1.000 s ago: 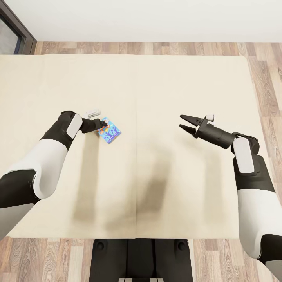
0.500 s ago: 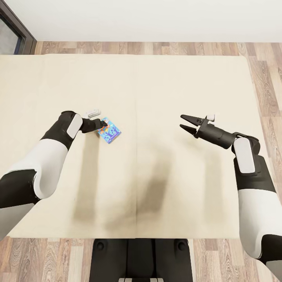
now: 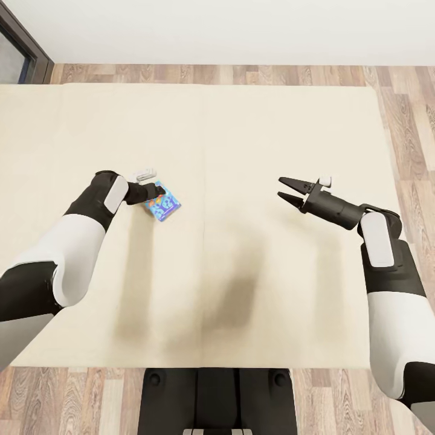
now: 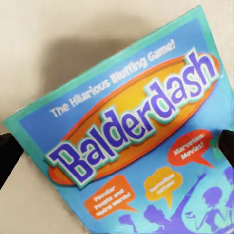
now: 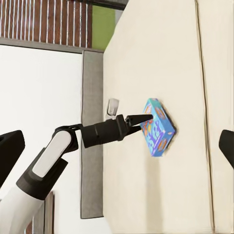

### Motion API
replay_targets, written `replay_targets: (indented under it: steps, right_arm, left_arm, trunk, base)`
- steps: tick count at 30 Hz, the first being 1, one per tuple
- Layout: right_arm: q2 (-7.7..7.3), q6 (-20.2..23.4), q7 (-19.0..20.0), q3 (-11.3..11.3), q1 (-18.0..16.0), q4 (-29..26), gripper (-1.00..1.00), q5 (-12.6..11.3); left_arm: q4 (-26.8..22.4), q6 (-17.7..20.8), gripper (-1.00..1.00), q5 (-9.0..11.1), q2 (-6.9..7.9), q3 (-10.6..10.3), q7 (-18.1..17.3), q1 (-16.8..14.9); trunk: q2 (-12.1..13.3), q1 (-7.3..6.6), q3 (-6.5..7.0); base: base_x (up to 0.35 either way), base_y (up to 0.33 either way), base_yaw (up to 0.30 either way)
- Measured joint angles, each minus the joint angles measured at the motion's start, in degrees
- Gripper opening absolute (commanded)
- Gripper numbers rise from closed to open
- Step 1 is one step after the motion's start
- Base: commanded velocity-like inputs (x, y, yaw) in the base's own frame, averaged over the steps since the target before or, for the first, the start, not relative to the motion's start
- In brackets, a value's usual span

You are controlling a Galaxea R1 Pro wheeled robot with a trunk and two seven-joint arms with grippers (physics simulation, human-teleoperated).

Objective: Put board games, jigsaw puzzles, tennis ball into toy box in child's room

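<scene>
Over the wide beige bed, both arms reach out above a plain mattress split by a faint seam running away from the robot. The left gripper has its dark fingers wide open over the small blue board game, which lies flat on the mattress; in the right wrist view the box rests flat on the bedding, the gripper's open fingertips over it. From the left wrist, the cover reads "Balderdash" in purple letters on an orange oval, with teal edging and small speech bubbles below, and the black fingertips sit at either side of the box.

The right gripper hovers well apart from the game, across the seam, its two pointed fingers spread wide with nothing between them.

Beyond both grippers the mattress ends at a strip of wood-plank floor and a white wall. A dark window frame shows at the far corner on the left arm's side. More planks run along the bed past the right arm, and the robot's dark base stands at the near edge of the bed
</scene>
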Motion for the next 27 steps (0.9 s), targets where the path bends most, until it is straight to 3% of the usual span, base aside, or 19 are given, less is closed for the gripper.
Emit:
replay_targets:
  steps: [22, 27]
  right_arm:
    - [-0.12, 0.0, 0.0, 0.0, 0.0, 0.0, 1.00, -0.1]
    - [-0.17, 0.0, 0.0, 0.0, 0.0, 0.0, 1.00, -0.1]
  left_arm:
    - [0.2, 0.0, 1.00, 0.5, -0.24, -0.3, 0.0, 0.0]
    - [0.1, 0.0, 1.00, 0.5, -0.25, -0.3, -0.1, 0.0]
  trunk:
    - [0.0, 0.02, -0.01]
    - [0.0, 0.02, -0.01]
  base:
    - [0.000, -0.243, 0.000]
    - [0.000, -0.074, 0.000]
